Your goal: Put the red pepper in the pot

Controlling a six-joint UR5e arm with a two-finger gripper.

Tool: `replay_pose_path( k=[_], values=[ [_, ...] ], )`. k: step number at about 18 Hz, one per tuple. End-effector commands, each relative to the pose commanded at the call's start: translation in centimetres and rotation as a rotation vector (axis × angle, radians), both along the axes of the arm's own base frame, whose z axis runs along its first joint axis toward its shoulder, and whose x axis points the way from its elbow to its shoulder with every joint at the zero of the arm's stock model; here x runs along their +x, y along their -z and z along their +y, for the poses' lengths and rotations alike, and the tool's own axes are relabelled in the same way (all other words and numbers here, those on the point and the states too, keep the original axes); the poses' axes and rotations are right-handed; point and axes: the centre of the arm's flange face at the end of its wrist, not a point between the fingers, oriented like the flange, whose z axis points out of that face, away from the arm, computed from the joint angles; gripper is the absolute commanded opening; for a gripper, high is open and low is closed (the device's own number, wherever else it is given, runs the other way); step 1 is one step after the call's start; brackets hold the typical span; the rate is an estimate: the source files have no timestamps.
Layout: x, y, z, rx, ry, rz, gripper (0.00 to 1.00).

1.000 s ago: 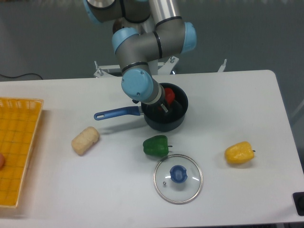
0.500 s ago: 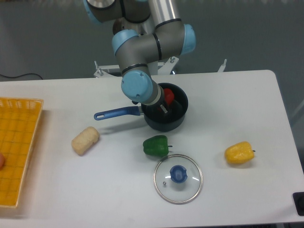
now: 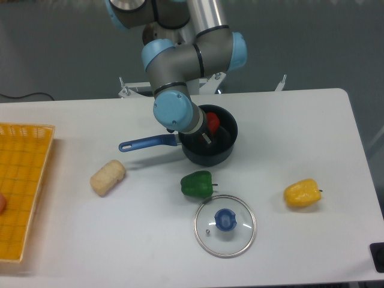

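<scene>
Even, diffuse overhead lighting; the white counter renders bright without clipping, while the far background falls to a dull grey-green. Shadows are soft and short: a faint one lies under the green pepper, another under the yellow pepper, and a darker one sits inside the pot beneath the arm. Small specular highlights show on the glass lid, chiefly along its rim, and on the glossy blue arm joints. Focus is moderate throughout, with slight softness and compression noise on fine detail such as the mesh of the yellow basket at the left edge. Edge distortion is not evident.
</scene>
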Motion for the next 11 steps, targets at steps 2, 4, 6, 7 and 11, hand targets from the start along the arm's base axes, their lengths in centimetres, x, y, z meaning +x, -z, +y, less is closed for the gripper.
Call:
replay_pose_path(
  k=[2,4,6,7,11],
  values=[
    [-0.3,-0.4,0.1,0.006,0.0,0.005,0.52],
    [-0.7,-0.7,0.2,0.012,-0.003,0.011,0.52],
    [-1.0,-0.7,0.6,0.017,-0.006,0.011,0.52],
    [-1.0,-0.7,0.6,0.018,-0.006,0.012,0.52],
    [-1.4,-0.7,1.3,0.025,-0.008,0.016,0.52]
  ],
)
